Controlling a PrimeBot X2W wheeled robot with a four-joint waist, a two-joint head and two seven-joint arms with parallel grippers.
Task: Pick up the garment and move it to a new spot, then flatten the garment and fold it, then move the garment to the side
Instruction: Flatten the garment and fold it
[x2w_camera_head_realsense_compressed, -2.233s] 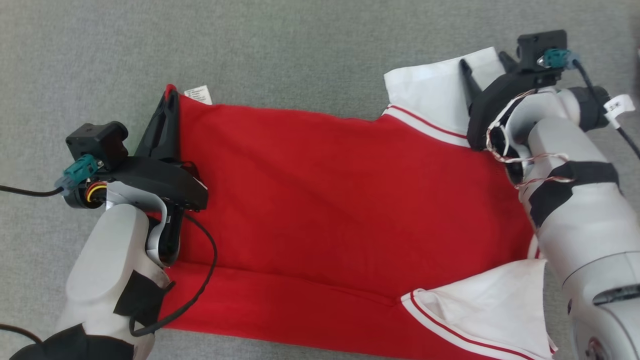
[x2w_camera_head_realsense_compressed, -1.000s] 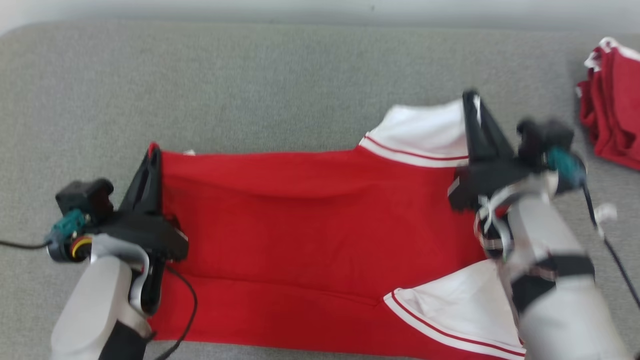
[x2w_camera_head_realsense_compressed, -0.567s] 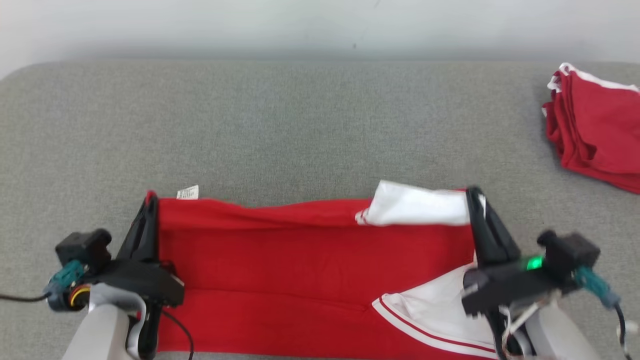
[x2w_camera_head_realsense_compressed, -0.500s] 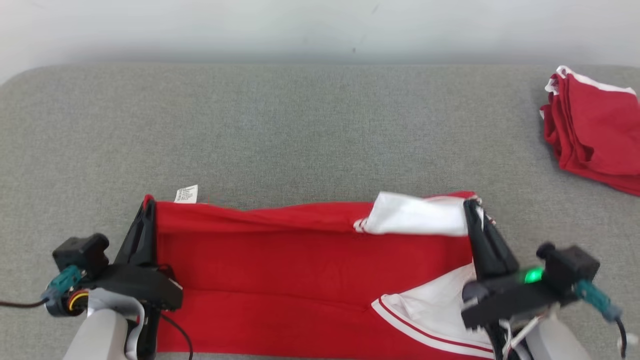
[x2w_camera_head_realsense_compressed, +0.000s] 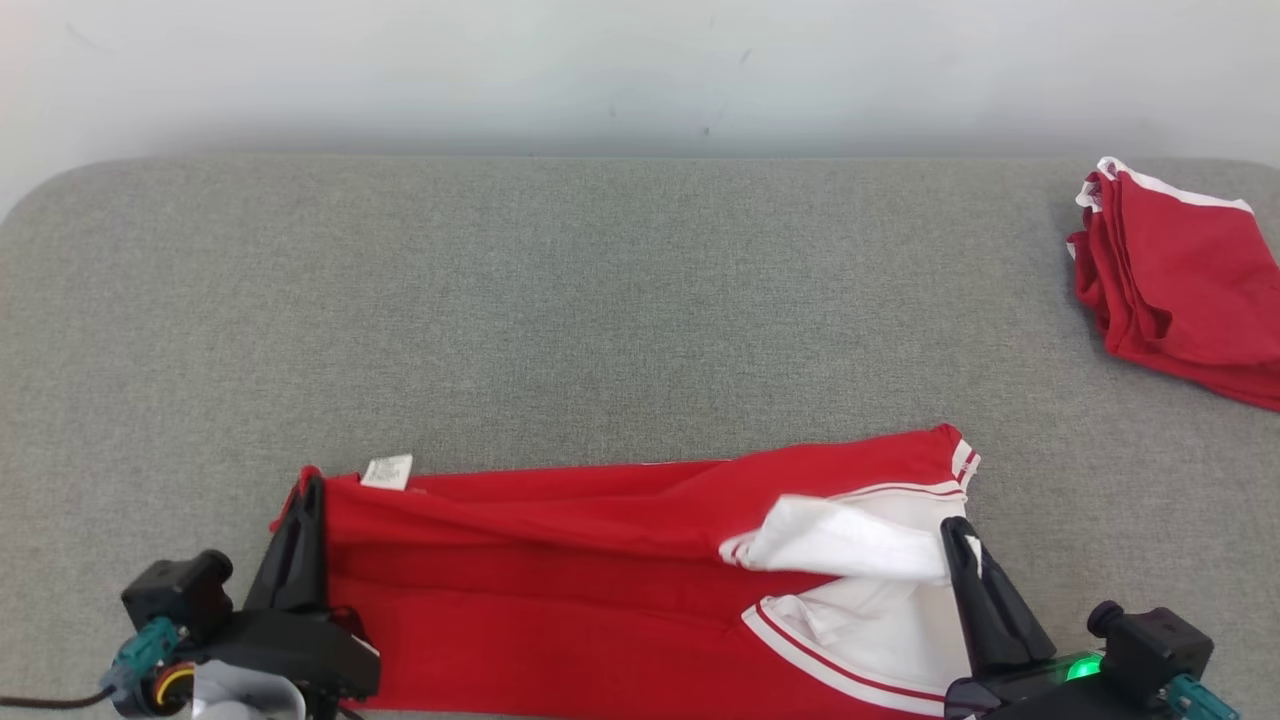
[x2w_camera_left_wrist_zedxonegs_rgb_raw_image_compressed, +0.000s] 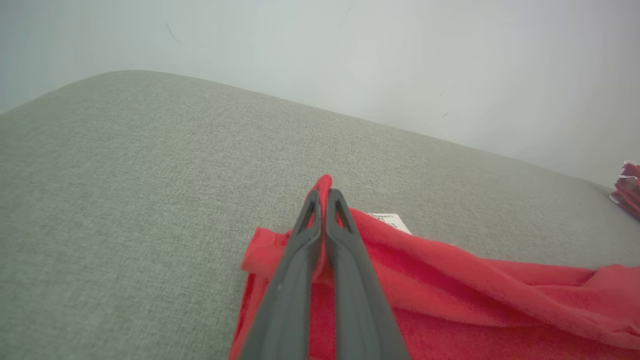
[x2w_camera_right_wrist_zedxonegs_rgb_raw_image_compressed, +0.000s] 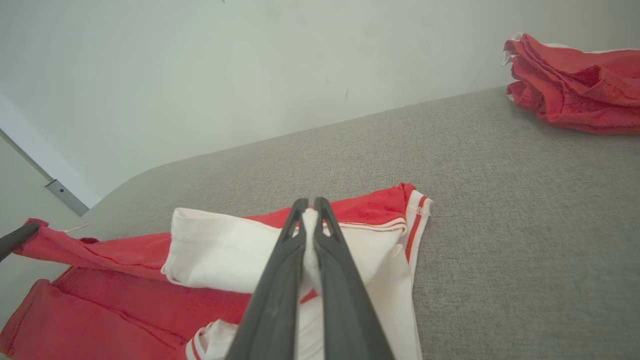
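Red shirt (x2w_camera_head_realsense_compressed: 560, 545) doubling over: left tool (x2w_camera_head_realsense_compressed: 312, 488) and right tool (x2w_camera_head_realsense_compressed: 955, 530), each pinching a corner, have drawn it toward the near edge of the counter (x2w_camera_head_realsense_compressed: 600, 300); fold underway.

The head camera looked forward and down from above the near edge of the grey surface (x2w_camera_head_realsense_compressed: 600, 300), across to the pale wall (x2w_camera_head_realsense_compressed: 640, 70). Each wrist camera sat low and close, looking along the left gripper (x2w_camera_left_wrist_zedxonegs_rgb_raw_image_compressed: 324, 194) or the right gripper (x2w_camera_right_wrist_zedxonegs_rgb_raw_image_compressed: 310, 201) over the red garment (x2w_camera_head_realsense_compressed: 560, 560) toward that wall. All three views shared that garment and the folded red pile (x2w_camera_head_realsense_compressed: 1180, 280).
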